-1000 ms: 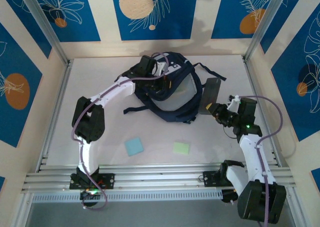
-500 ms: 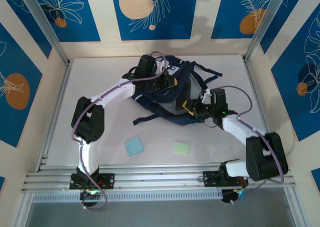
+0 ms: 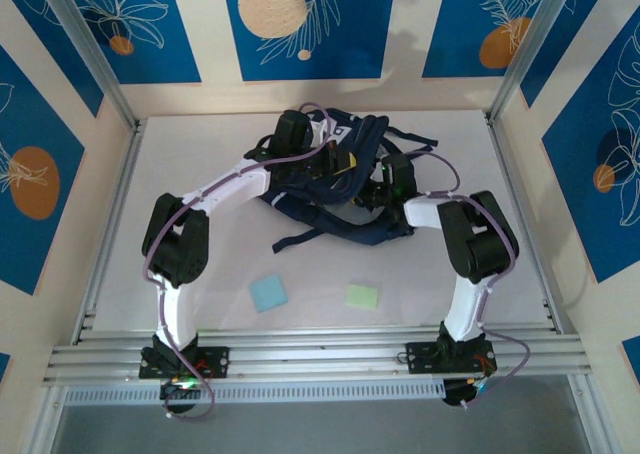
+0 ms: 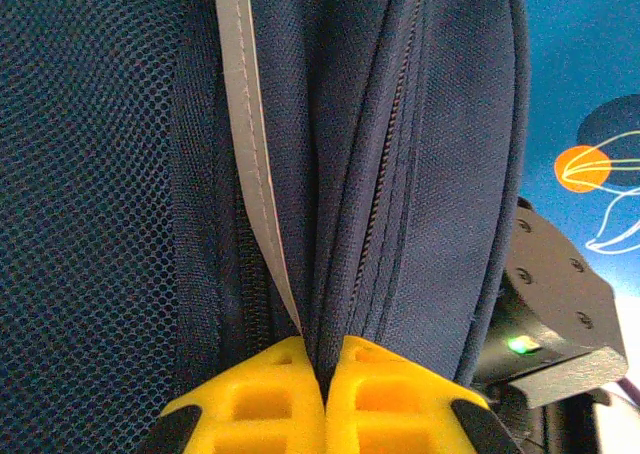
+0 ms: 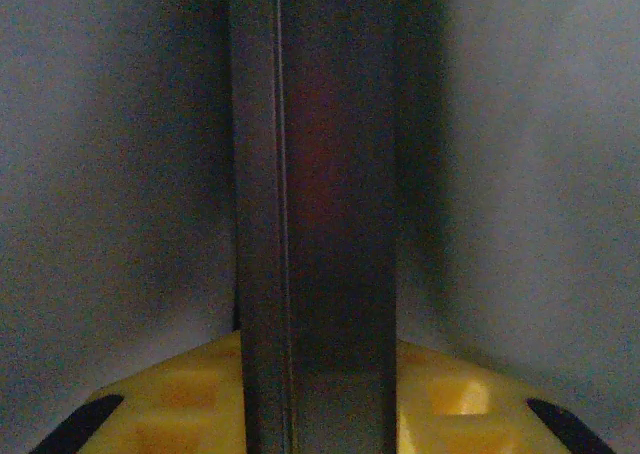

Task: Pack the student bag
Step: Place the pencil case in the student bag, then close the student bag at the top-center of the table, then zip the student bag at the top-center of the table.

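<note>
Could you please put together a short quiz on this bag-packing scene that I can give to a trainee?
1. True or false: the left gripper is pinching the fabric of the student bag.
2. What does the right gripper clamp? A) a dark flat slab B) a bag strap C) nothing at all.
3. One small square on the table is green; what colour is the other square?
Key: 1 true; 2 A; 3 blue.
</note>
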{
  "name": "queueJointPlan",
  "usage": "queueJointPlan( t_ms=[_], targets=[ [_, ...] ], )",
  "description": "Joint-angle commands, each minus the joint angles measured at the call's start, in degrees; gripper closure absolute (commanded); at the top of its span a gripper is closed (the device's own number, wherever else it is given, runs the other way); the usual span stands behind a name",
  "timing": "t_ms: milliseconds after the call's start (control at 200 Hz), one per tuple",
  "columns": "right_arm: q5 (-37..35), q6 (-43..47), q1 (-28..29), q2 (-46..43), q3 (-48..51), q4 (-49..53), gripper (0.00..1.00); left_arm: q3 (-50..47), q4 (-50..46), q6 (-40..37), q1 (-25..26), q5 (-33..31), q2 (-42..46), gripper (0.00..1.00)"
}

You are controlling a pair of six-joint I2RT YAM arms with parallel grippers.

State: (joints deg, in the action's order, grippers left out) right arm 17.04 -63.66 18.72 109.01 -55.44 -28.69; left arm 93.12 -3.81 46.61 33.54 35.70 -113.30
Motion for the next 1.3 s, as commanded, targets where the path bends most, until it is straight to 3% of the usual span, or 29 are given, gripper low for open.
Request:
queueJointPlan(
  t_ms=[0,105,255,340,420,810,1025,1295],
  targets=[
    [1.94,-3.05,1.92,2.82,-3.58,-2.36,0.78,0.42,5.7,0.17,0.13,3.47,4.56,1.0],
    [-0.5,-2.08,1.78,2.49,-5.03,7.63,0.71,-1.01,6.5,0.32,-0.59,2.16,4.93,1.0],
    [-3.89,1.57,1.15,-2.6,-1.71,12.49,0.57,-2.63,8.82,1.48,-1.61,0.8,4.59,1.0],
    [-7.19,6.05,1.14,-7.63,-0.15,17.09,0.4,-2.86,9.27,1.64,-2.01,-0.17,4.02,1.0],
    [-10.74,10.59,1.14,-12.92,0.45,23.75,0.31,-3.08,9.0,0.9,-2.08,-1.5,3.33,1.0],
    [-24.68,24.33,0.82,-38.14,3.5,54.77,0.26,-1.8,10.65,3.07,-1.72,-0.72,-2.67,1.0],
    [-25.93,22.17,5.99,-43.92,3.8,60.69,0.27,-3.72,11.28,3.08,-2.33,-1.16,-0.85,0.42],
    [-33.97,12.37,20.47,-36.26,3.05,52.96,0.33,-15.17,11.38,0.37,-6.93,-3.93,7.06,0.33]
  ],
)
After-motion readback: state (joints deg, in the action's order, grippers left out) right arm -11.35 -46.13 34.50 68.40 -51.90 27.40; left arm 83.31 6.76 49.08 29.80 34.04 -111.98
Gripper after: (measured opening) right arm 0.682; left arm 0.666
